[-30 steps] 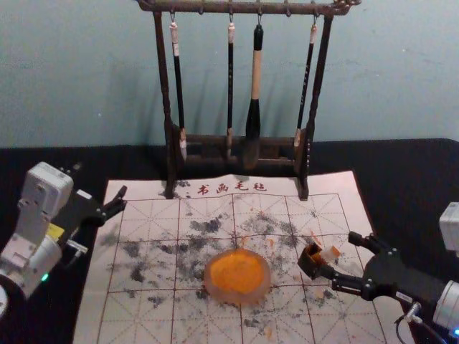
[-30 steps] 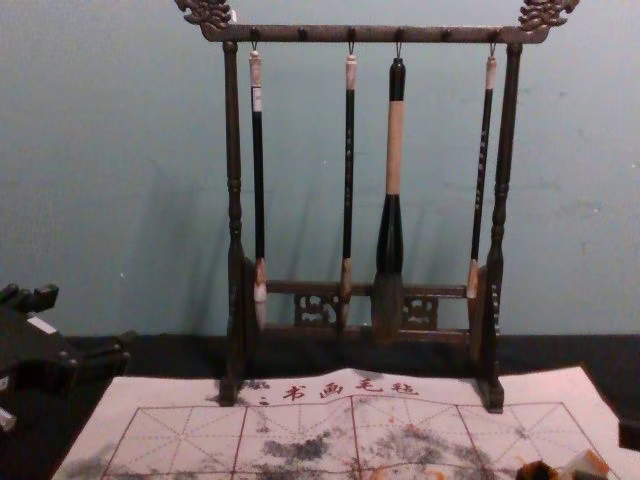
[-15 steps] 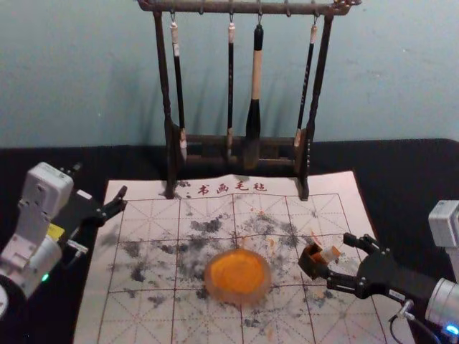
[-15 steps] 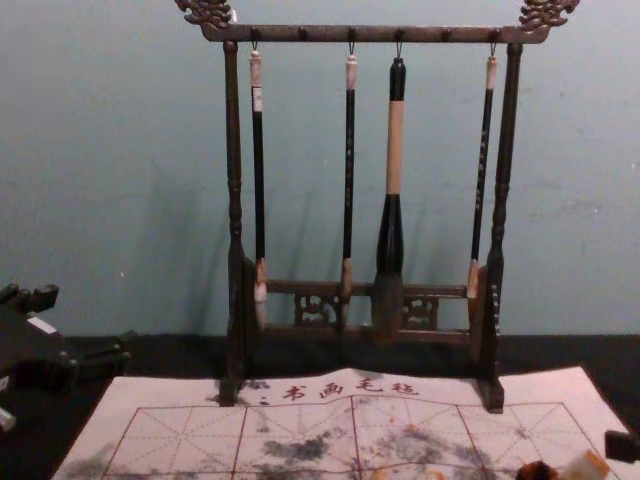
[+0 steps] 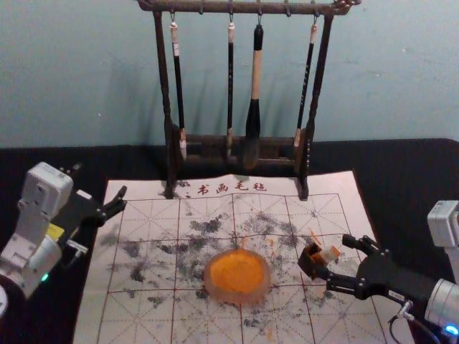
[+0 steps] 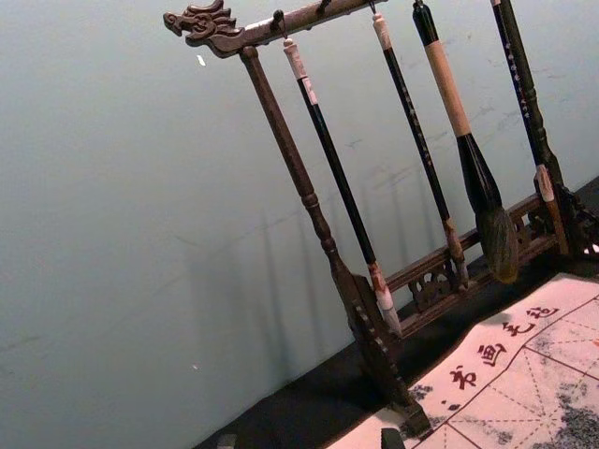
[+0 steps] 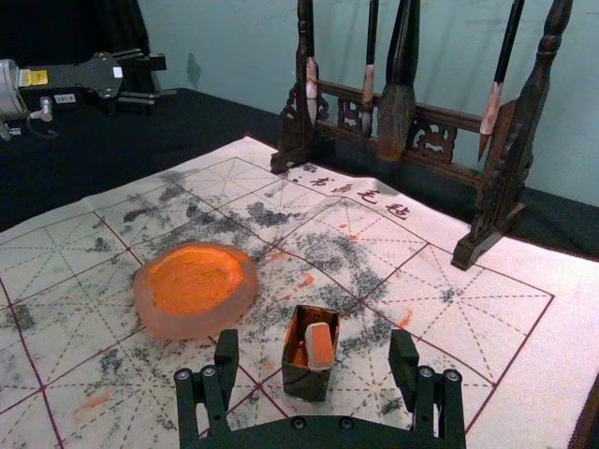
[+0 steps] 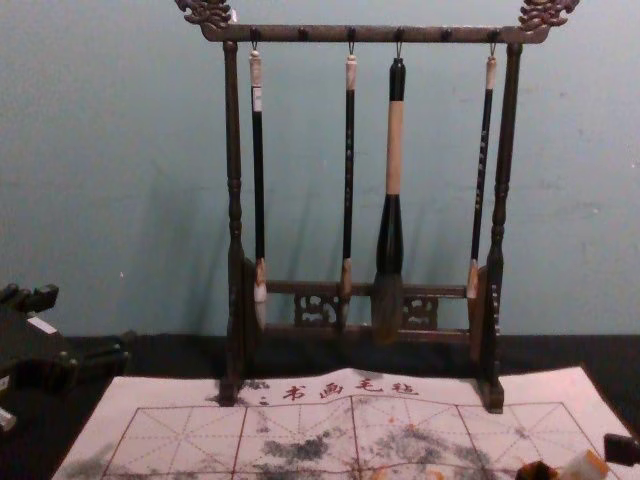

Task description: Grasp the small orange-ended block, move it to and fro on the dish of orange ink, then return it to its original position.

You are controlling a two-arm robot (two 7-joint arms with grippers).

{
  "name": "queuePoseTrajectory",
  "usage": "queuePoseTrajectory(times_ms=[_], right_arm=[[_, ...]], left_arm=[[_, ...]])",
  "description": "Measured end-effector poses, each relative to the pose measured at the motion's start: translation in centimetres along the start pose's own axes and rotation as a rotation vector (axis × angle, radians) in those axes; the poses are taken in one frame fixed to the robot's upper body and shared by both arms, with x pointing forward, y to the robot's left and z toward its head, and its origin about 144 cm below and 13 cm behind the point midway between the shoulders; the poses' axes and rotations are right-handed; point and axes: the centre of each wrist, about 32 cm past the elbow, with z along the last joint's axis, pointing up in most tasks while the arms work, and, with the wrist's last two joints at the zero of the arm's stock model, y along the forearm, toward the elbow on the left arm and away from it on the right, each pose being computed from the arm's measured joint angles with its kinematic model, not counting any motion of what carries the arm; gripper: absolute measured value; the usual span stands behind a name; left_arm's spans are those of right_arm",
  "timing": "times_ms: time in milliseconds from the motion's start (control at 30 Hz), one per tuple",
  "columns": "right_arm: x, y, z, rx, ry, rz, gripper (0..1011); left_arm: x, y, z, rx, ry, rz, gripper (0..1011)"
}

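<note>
1. Block (image 7: 320,344), small and orange-ended, directly ahead of the right gripper (image 5: 335,256) and very near, close to the centre line between the fingertips. Leans out of a dark open box (image 7: 305,382), orange end tipped up toward the palm.
2. Long axis tilted, running roughly along the reach of the right gripper, so probably with a flank for each finger.
3. Right gripper spread wide and holding nothing, one fingertip to each side of the block. Clearly the nearer of the two; left gripper (image 5: 124,198) well off to the left of it, idle, likewise spread and bare.
4. Step in hand, by the look of it: lining up for the grasp, with inking and return not yet done. Calls for a short straight advance, then an even squeeze on the block alone. Risk of nudging or pinching the box along with it.
5. Dish (image 5: 237,297) of orange ink (image 5: 237,270) to the left of the right gripper, past the box.
6. Underneath, a gridded white mat (image 5: 143,315), smudged black and orange, on a black table (image 5: 412,168).
7. Farther forward and leftward of the right gripper, a dark rack (image 8: 380,34) with hanging brushes (image 8: 395,150); behind, a blue-grey wall (image 8: 120,150).
</note>
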Motion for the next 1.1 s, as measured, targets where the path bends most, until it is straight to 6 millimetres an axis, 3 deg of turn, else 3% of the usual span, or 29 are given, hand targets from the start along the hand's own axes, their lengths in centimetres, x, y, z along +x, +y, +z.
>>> queuePoseTrajectory(times_ms=[333,433,1100], right_arm=[[0.00,-0.01,0.00,0.000,0.001,-0.001,997],[-0.01,-0.01,-0.01,0.000,0.001,-0.001,952],[-0.02,-0.01,0.00,0.001,0.000,-0.002,342]], left_arm=[[0.00,0.00,0.00,0.000,0.000,0.000,1001],[0.00,0.00,0.00,0.000,0.000,0.000,1001],[0.00,0.00,0.00,0.000,0.000,0.000,1001]])
